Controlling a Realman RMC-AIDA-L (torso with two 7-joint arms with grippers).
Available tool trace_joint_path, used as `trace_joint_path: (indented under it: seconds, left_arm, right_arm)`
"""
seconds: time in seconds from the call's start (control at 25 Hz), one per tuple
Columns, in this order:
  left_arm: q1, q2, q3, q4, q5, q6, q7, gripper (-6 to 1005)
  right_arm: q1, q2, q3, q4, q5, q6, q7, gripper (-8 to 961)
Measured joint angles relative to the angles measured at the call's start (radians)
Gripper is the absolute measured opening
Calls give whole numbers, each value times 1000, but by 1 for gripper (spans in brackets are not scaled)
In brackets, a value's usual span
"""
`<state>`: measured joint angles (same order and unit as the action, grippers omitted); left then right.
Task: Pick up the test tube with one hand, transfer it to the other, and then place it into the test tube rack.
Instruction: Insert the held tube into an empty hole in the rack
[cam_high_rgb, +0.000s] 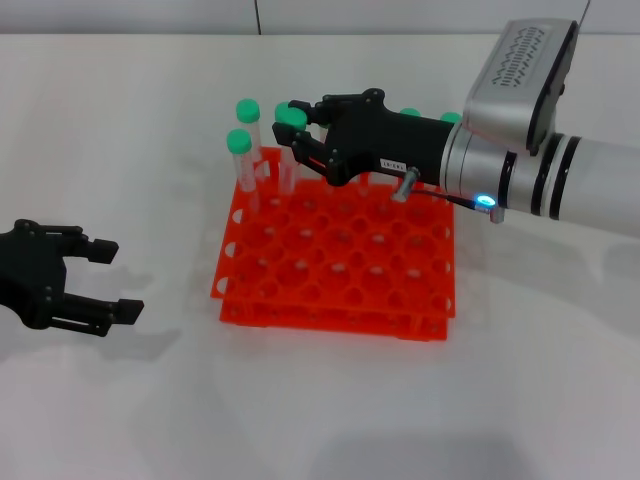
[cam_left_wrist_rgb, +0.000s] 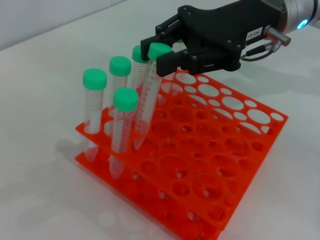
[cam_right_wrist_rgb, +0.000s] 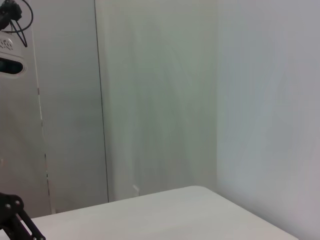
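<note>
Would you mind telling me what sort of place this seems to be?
Probably a laboratory-style test bench: an orange test tube rack holds green-capped tubes on a plain white table, the right gripper grips a test tube, and the left gripper waits open.

White table (cam_high_rgb: 150, 120) carries everything; four other green-capped tubes (cam_left_wrist_rgb: 94, 107) stand upright in the corner holes nearest it, pale wall panels (cam_right_wrist_rgb: 160, 95) behind.
</note>
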<state>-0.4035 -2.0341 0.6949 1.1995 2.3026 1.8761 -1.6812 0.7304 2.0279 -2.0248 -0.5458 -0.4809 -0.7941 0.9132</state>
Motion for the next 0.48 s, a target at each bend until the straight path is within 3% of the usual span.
trace_joint_path:
  seconds: [0.48]
  left_arm:
    - [0,-1,2,0,0,0,0,880]
  right_arm:
    - [0,0,-10,-6,-6,0,0,265]
